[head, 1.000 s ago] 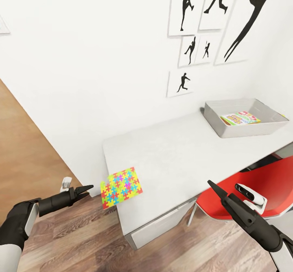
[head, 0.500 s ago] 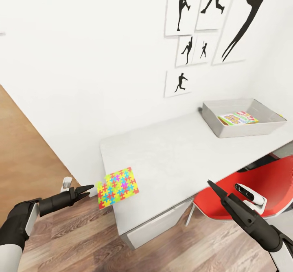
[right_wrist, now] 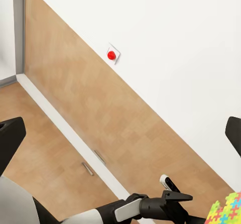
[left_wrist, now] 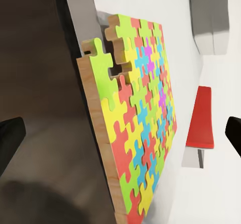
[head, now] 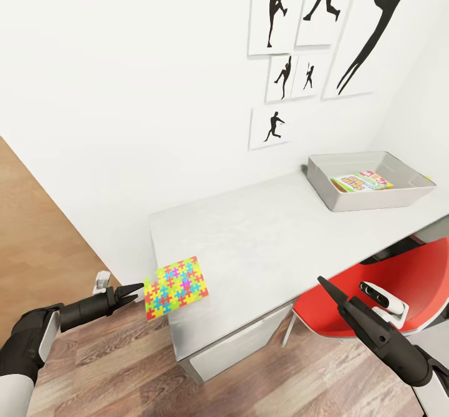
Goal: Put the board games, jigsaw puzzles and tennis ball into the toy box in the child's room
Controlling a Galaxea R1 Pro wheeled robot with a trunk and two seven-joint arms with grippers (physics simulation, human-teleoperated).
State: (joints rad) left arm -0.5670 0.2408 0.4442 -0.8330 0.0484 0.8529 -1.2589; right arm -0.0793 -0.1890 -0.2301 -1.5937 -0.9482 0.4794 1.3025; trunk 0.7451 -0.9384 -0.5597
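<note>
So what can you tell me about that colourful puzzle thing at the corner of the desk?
The jigsaw puzzle is a thin, flat, roughly square slab of interlocking yellow, red, blue, green and pink pieces; the left wrist view shows a wood-coloured edge under the bright top. It lies flat on the table, at its near left corner, with one side jutting past the rim. One corner looks notched, as if a piece were missing. The left gripper, jaws open, points at it from just beside.
</note>
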